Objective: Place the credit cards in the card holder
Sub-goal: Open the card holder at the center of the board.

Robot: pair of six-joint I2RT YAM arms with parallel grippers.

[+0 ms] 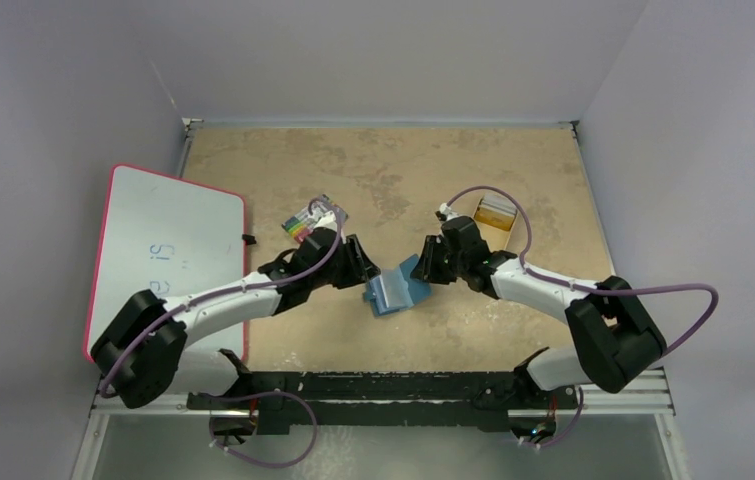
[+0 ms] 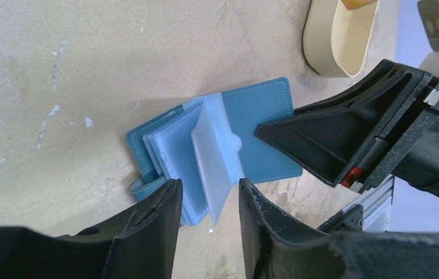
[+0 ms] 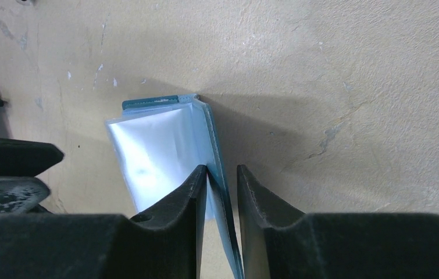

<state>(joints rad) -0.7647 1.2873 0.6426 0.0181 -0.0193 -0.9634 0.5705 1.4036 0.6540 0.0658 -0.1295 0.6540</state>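
Reaching inward, left tool (image 2: 208, 189) and right tool (image 3: 221, 174) straddle the card holder (image 2: 263, 116).

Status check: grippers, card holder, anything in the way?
Left gripper open, straddling a clear sleeve. Right gripper closed on the cover's edge. Card holder spread open on the table; credit cards in the tray. No obstruction seen.

I see a mottled tan table (image 1: 393, 160). The teal card holder (image 1: 393, 290) rests open near its middle. A striped flat pack (image 1: 303, 222) lies further back on the left and a shallow tan tray (image 1: 501, 224) back right. A red-edged whiteboard (image 1: 168, 250) lies across the left edge.
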